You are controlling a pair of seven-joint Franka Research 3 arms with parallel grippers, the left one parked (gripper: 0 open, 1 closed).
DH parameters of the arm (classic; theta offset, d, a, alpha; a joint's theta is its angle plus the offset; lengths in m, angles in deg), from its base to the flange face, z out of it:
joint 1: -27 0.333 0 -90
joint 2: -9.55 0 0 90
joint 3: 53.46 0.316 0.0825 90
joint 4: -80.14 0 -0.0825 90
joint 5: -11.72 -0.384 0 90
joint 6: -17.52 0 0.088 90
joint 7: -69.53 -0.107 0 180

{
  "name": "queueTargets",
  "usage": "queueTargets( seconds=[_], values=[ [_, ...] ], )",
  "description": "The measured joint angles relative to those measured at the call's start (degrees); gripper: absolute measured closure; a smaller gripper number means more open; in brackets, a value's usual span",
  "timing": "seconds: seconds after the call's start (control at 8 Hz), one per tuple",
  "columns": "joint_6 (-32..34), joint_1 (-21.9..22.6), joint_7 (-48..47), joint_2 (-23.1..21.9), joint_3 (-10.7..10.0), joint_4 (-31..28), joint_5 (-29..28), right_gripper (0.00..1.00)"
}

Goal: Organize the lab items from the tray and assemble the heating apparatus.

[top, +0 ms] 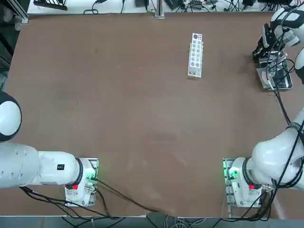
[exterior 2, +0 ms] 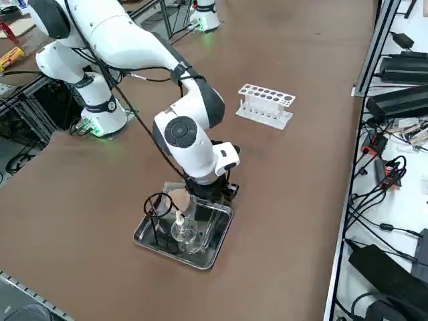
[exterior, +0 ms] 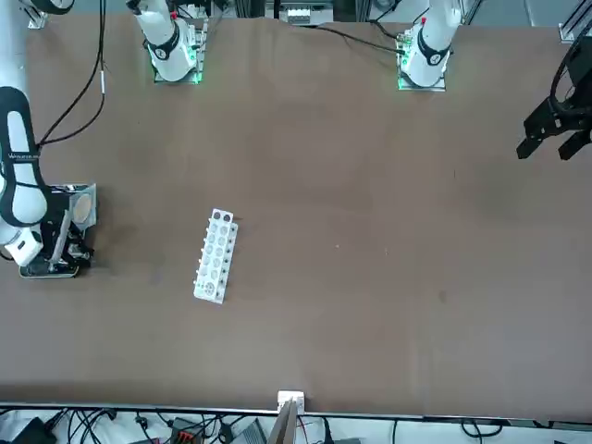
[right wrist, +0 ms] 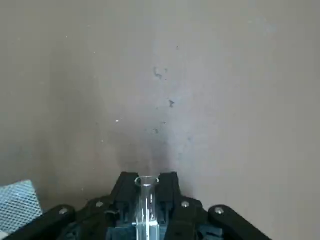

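**While your gripper pinches a glass tube, the heating parts wait in the tray**

If you look at the wrist view, you will see the right gripper (right wrist: 147, 182) low in the middle of the frame. Its two black fingers are pressed in on a thin clear glass tube (right wrist: 147, 205), which lies roughly level between them. I think you hold it near its rim so that it will not slip or snap.

In the right side view the arm bends down over the shiny steel tray (exterior 2: 150, 244), which sits in the lower middle of the frame. In the top view the tray is at the far right edge.

All three heating parts are in that tray, packed close together:
- The black wire ring stand (exterior 2: 157, 207) stands at the tray's left end.
- The small glass burner (exterior 2: 182, 231) is just beside it.
- The grey mesh (exterior 2: 179, 198) with its pale round centre sits behind the burner. It may be leaning, but I cannot tell for sure.

My guess is that you are clearing the tube first. That would give the gripper room to reach the stand, burner and mesh.

The long white rack (exterior 2: 265, 105) with round holes waits in the upper middle of the frame, well apart from the tray. It looks like a good home for the tube. The brown tabletop (exterior 2: 80, 187) gives you room to build.
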Motion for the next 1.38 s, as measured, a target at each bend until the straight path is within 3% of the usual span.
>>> queueTargets(
  seconds=[0.5,1.0,1.38],
  values=[
    [1.4,0.4,0.0,-0.1,0.5,3.2,0.0,0.77],
    [18.0,2.3,-9.0,-3.0,0.9,14.2,-0.7,0.77],
    [27.5,4.5,-15.9,-4.5,0.9,19.7,-7.7,0.77]
  ],
)
